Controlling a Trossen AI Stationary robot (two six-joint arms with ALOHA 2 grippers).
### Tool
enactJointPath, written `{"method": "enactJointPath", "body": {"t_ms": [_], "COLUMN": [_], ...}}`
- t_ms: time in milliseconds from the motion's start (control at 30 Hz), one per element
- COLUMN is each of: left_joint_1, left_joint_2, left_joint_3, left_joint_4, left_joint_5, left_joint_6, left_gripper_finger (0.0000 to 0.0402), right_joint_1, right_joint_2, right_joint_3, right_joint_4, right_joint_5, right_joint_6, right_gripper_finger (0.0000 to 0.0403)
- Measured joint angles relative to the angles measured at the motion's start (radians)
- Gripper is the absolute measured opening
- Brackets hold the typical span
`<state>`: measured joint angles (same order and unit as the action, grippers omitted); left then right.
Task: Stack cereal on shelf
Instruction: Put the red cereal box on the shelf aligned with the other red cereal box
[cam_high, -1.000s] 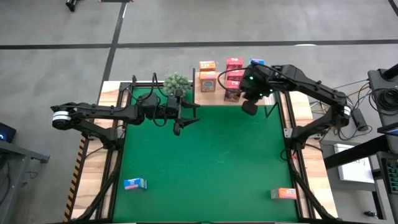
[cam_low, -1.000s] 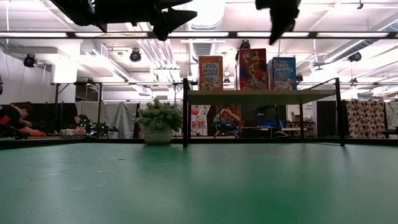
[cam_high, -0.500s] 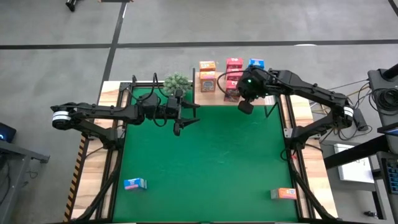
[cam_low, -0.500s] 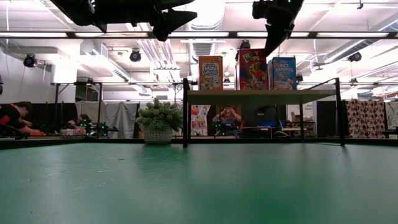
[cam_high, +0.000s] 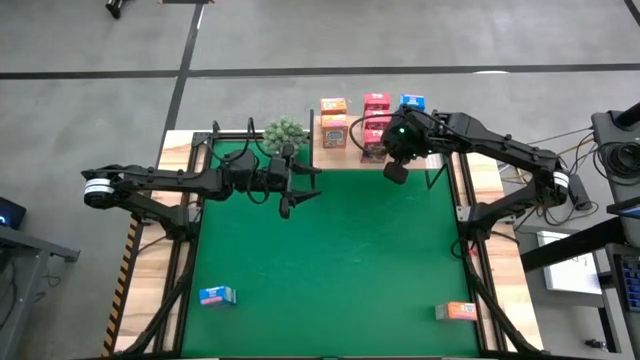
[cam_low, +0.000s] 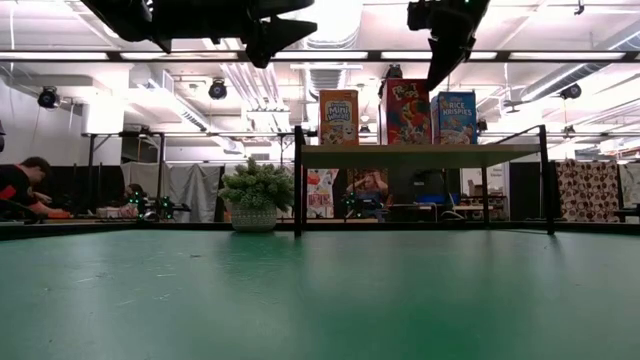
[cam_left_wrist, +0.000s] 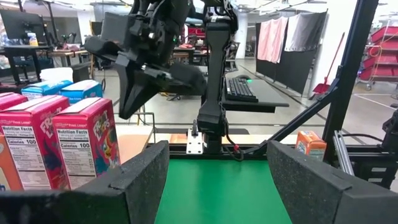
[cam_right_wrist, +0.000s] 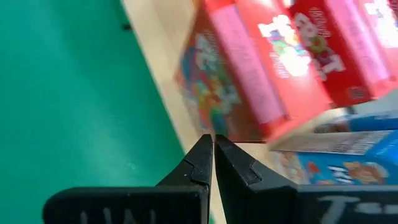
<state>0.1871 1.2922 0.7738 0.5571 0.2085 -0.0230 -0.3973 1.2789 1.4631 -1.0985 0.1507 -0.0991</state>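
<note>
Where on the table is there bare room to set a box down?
The green felt lies bare across its middle, between the blue box and orange box at the near corners. The shelf is crowded with cereal boxes, the shut right gripper over its front edge.

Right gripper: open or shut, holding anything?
Shut and empty: the right gripper shows its dark fingertips pressed together with nothing between them, beside the red cardboard cereal boxes.

Grey floor (cam_high: 300, 40) with dark lines surrounds the table. Fluorescent ceiling lights (cam_low: 330, 15) and ducts hang above. Patterned curtains (cam_low: 590, 190) stand behind.
</note>
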Motion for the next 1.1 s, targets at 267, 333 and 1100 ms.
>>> {"method": "enactJointPath", "body": {"t_ms": [267, 333, 1100], "left_joint_1": [0.0, 0.0, 0.008], "left_joint_2": [0.033, 0.049, 0.076], "left_joint_3": [0.0, 0.0, 0.0], "left_joint_4": [-0.004, 0.007, 0.015], "left_joint_5": [0.0, -0.013, -0.094], "left_joint_6": [0.071, 0.092, 0.124], "left_gripper_finger": [0.0256, 0.0256, 0.0256], "right_joint_1": [0.068, 0.087, 0.031], "right_joint_2": [-0.006, -0.006, 0.094], "right_joint_3": [0.0, 0.0, 0.002], "right_joint_4": [0.128, 0.199, 0.387], "right_joint_5": [-0.072, -0.072, 0.063], "right_joint_6": [0.022, 0.022, -0.024], "right_gripper_finger": [0.0009, 0.0009, 0.0009]}}
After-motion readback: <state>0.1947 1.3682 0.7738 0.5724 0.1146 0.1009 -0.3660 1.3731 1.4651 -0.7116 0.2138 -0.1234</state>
